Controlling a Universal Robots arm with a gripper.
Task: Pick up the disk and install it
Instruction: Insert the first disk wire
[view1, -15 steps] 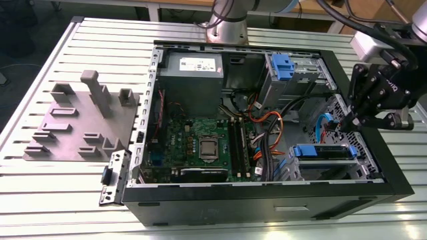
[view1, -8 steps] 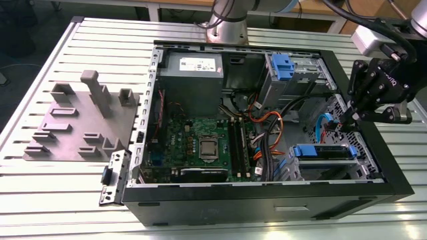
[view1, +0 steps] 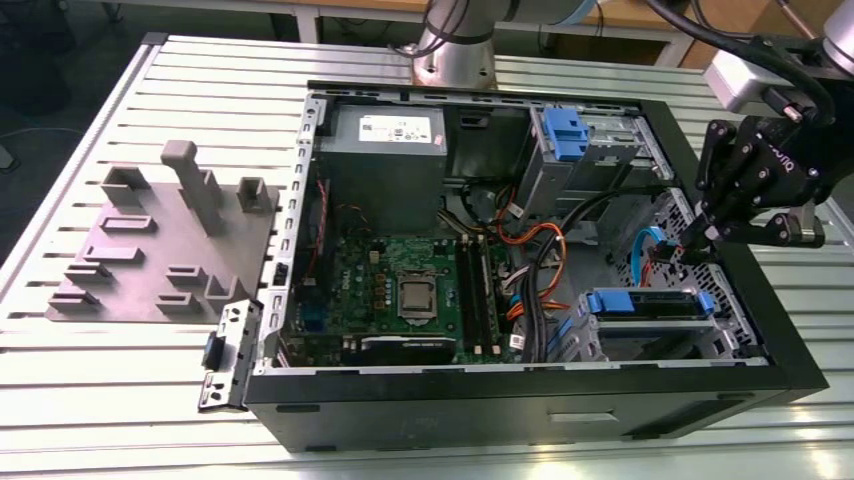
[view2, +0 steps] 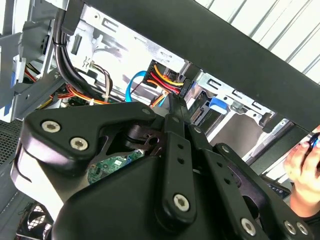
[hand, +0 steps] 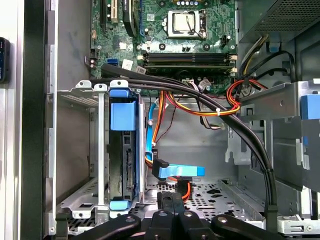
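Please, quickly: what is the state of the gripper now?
Gripper: shut, holding nothing, inside the case near the blue-bracketed silver disk in its bay.

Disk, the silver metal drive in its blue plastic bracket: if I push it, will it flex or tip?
The silver metal disk in its blue plastic bracket likely stays rigid; its body looks like solid metal. Tipping seems unlikely, since the grey metal cage flanks it on both sides. The plastic bracket end may flex slightly.

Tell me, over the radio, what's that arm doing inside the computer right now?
Gripper at the case's right wall in the exterior view, holding nothing visible. Disk seated in its metal cage, blue bracket showing. Blue cable connector and black cable bundle close by.
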